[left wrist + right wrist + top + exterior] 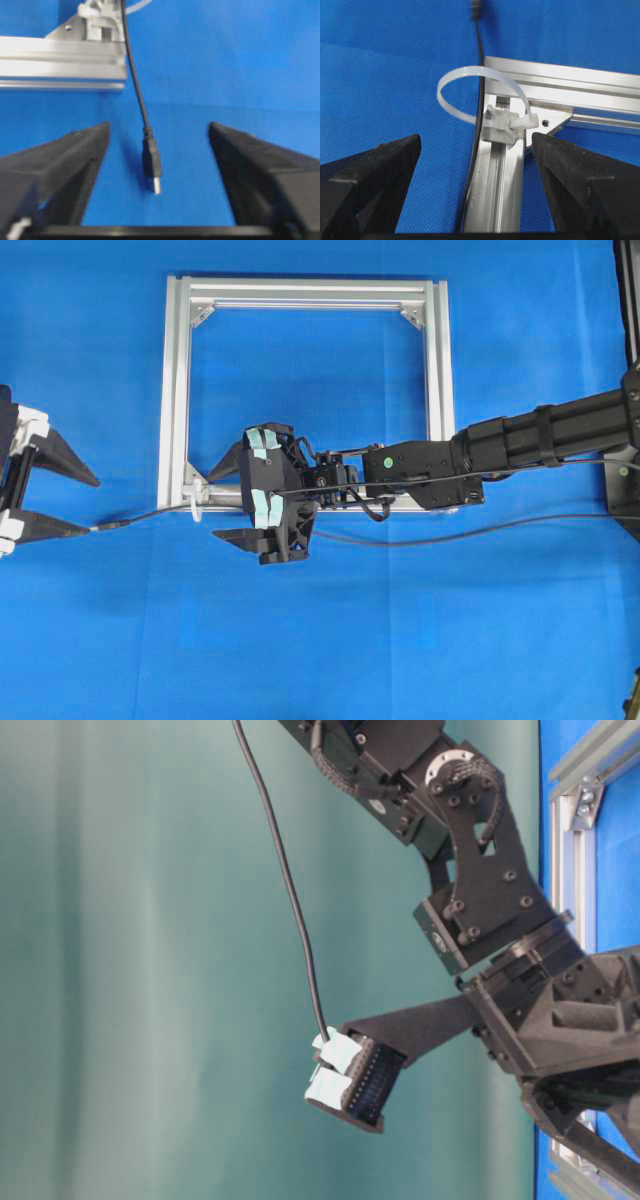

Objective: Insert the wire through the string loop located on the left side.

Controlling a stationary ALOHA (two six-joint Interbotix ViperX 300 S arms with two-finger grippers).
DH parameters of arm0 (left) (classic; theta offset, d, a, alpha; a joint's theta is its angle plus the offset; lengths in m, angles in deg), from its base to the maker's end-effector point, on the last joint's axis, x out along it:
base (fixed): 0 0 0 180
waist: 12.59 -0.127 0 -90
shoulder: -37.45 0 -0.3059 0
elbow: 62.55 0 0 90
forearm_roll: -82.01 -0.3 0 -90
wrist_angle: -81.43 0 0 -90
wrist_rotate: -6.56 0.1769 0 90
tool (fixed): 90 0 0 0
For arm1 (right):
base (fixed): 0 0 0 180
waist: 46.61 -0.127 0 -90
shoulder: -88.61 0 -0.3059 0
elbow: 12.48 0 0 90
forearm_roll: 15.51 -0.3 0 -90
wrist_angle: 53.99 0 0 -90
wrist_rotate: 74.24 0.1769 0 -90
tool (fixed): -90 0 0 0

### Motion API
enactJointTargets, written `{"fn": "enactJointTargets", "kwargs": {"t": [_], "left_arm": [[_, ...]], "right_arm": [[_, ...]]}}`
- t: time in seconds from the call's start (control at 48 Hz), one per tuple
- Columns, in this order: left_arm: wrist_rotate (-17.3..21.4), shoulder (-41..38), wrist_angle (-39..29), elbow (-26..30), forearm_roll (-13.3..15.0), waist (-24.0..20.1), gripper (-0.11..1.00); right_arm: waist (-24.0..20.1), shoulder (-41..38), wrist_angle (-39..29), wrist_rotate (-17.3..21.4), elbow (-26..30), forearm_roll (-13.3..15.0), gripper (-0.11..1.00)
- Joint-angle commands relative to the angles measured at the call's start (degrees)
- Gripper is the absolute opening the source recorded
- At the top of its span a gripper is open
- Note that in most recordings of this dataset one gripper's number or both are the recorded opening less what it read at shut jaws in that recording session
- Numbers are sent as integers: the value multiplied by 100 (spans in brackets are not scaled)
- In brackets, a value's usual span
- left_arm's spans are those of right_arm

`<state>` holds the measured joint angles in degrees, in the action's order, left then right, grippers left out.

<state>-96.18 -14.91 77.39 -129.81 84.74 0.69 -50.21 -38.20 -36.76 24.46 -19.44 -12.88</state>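
- Blue cloth covers the counter (100, 640), where a silver frame (178, 390) lies flat.
- At the frame's lower-left corner the zip-tie loop (470, 82) stands up; the wire (150, 517) runs through it, so threading looks done.
- Left gripper (157, 165): jaws spread wide, the plug tip (156, 186) lying free between them, apparently released.
- Right gripper (475, 150): jaws apart, holding nothing, straddling the frame corner.
- Only the right wrist view shows the wire inside the loop; only the left wrist view shows the plug ungripped.
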Motion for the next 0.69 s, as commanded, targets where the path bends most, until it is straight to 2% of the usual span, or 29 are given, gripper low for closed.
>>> {"fn": "enactJointTargets", "kwargs": {"t": [0.0, 0.042, 0.188, 0.375, 0.667], "left_arm": [[0, 9, 44, 105, -9, 18, 83], [18, 26, 35, 105, -9, 18, 86], [0, 141, 44, 123, -18, 18, 78], [0, 378, 202, 185, -18, -62, 78], [0, 694, 343, 404, -26, -422, 78]], "right_arm": [[-9, 352, 44, -9, 44, 9, 89], [-18, 387, 18, 0, 35, 0, 89], [-18, 554, -53, -9, 18, 9, 89], [-9, 870, -281, -9, 18, 0, 89], [-9, 1441, -677, 9, 18, 0, 88]]}}
